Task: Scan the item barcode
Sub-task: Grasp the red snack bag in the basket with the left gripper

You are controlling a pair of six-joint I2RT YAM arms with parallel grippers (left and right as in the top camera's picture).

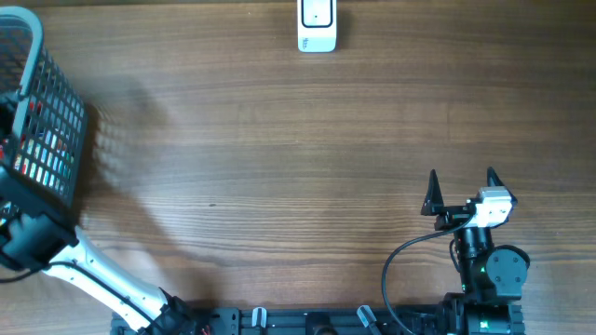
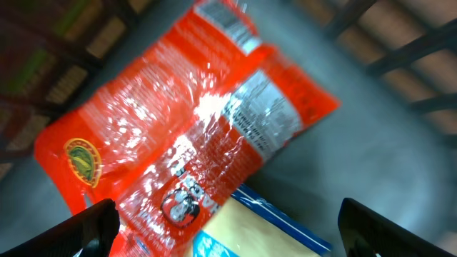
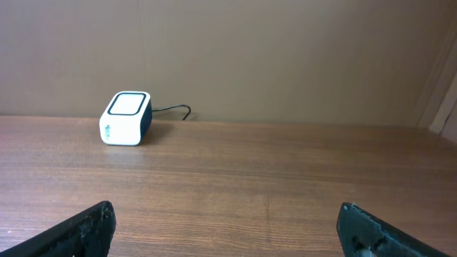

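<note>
Inside the grey mesh basket (image 1: 42, 102) lies a shiny red snack bag (image 2: 186, 135) with white label print on its face. A blue and yellow packet (image 2: 264, 232) is beside it, partly under its lower edge. My left gripper (image 2: 228, 227) hovers open above both, one dark finger at each bottom corner of the left wrist view, touching neither. The overhead view hides this gripper in the basket. The white barcode scanner (image 1: 317, 26) (image 3: 126, 118) stands at the table's far edge. My right gripper (image 1: 462, 181) (image 3: 228, 225) is open and empty over the front right of the table.
The basket's mesh walls (image 2: 400, 43) close in around the left gripper. The left arm (image 1: 93, 274) reaches from the front edge to the basket at the far left. A thin cable (image 3: 175, 109) trails behind the scanner. Wooden tabletop (image 1: 279, 167) spans between basket, scanner and right arm.
</note>
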